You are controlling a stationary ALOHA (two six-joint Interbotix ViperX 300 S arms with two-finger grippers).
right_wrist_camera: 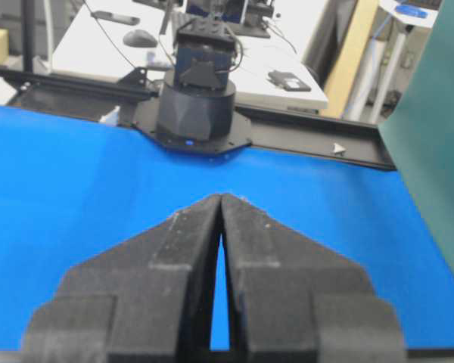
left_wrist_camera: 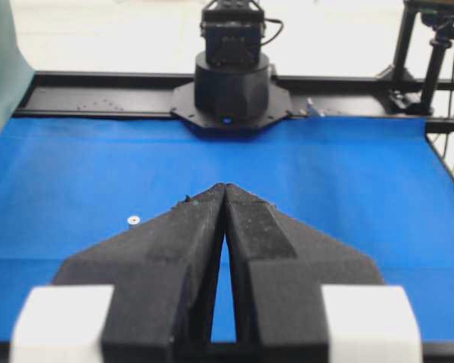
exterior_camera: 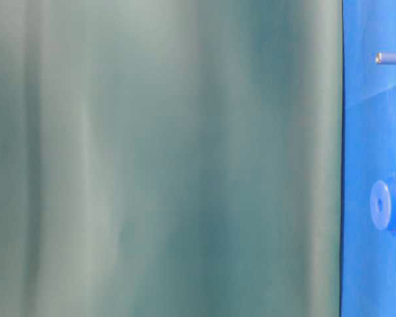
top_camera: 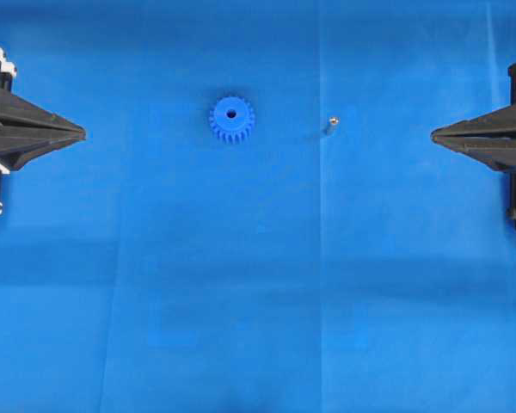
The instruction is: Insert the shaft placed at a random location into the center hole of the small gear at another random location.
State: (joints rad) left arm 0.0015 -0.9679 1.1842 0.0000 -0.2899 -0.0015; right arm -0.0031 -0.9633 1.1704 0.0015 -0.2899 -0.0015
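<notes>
The small gear [top_camera: 232,119] lies flat on the blue mat, its dark center hole [top_camera: 231,113] facing up. The shaft [top_camera: 331,125] stands on end to the gear's right, apart from it. At the left edge my left gripper [top_camera: 82,133] is shut with nothing in it; its wrist view shows the fingertips touching [left_wrist_camera: 225,187] and the shaft [left_wrist_camera: 133,220] ahead to the left. My right gripper [top_camera: 434,134] is shut and empty at the right edge, tips together [right_wrist_camera: 221,197]. From table level the gear [exterior_camera: 389,203] and the shaft [exterior_camera: 391,58] show sideways at the right.
The blue mat [top_camera: 258,301] covers the whole work surface. A green backdrop [exterior_camera: 165,158] fills most of the table-level view. Each wrist view faces the other arm's black base [left_wrist_camera: 231,83] [right_wrist_camera: 197,98] across the mat.
</notes>
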